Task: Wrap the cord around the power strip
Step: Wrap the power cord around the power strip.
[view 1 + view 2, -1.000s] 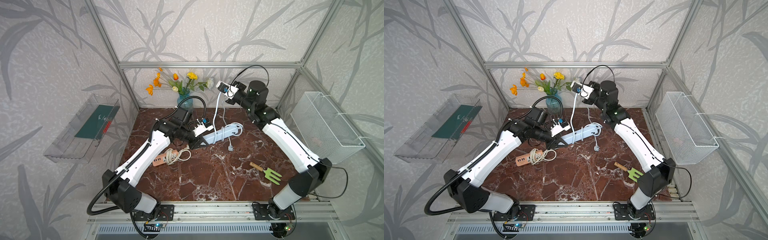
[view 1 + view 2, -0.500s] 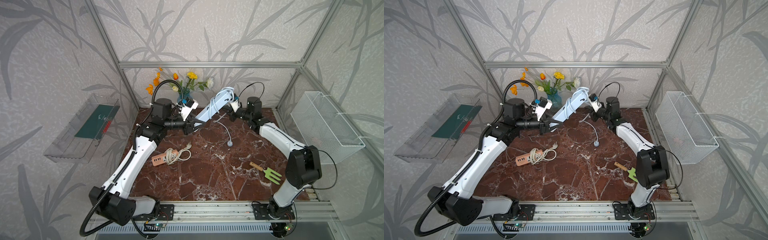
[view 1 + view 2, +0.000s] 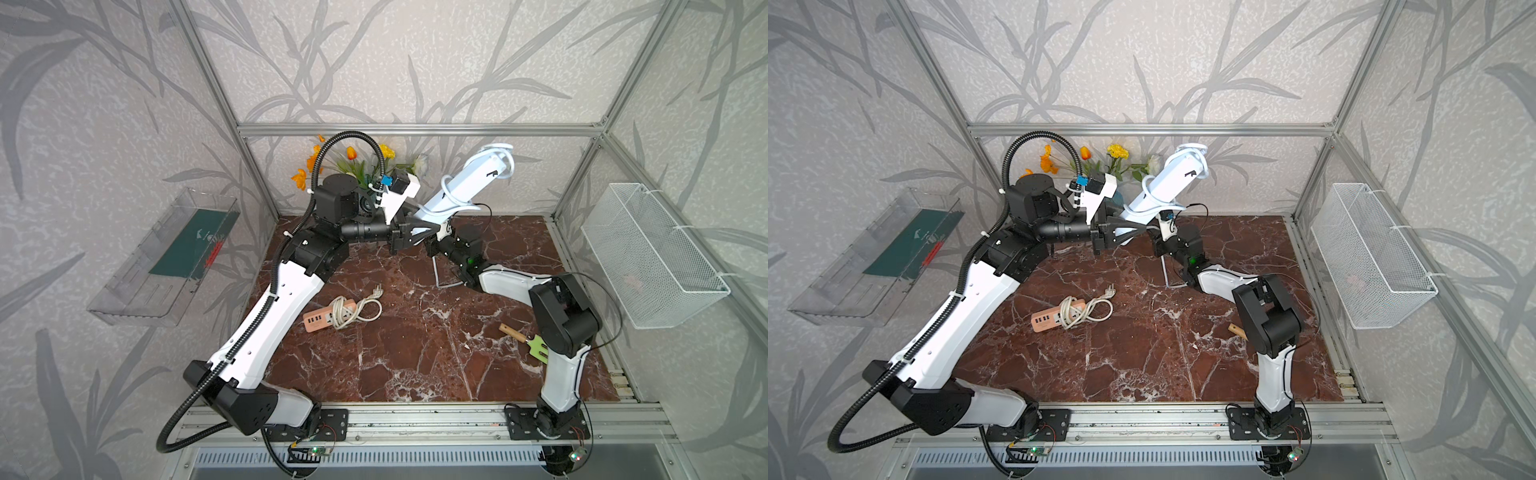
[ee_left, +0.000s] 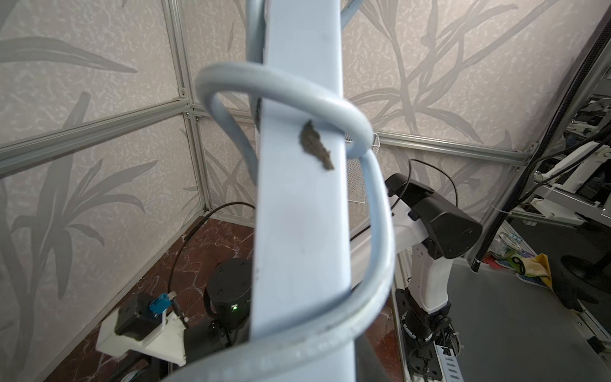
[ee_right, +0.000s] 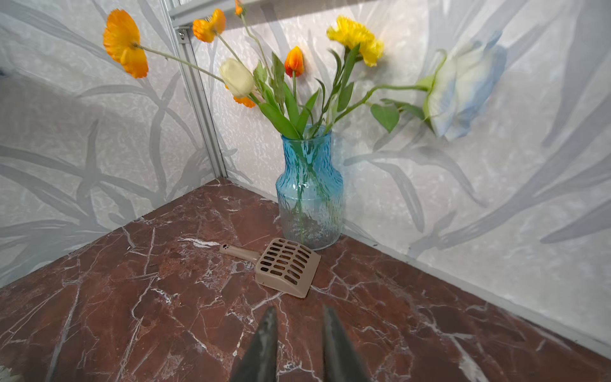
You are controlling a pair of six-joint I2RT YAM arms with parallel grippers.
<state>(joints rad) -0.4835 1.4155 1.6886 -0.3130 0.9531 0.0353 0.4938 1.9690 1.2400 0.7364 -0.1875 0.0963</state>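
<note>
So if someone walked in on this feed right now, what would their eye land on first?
The white power strip, held off the marble table at a slant in the left claw, with its cord looped around it and a tail trailing down. Next, the bright flowers in a blue vase in the back corner, and an orange power strip lying on the left side of the table.

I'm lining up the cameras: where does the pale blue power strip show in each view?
Top view: pale blue power strip tilted up in the air, back centre.
Top view: the same, back centre.
Left wrist: fills the middle, close up.
Right wrist: not in it.
Shared landmark: red marble table, in all four.
</note>
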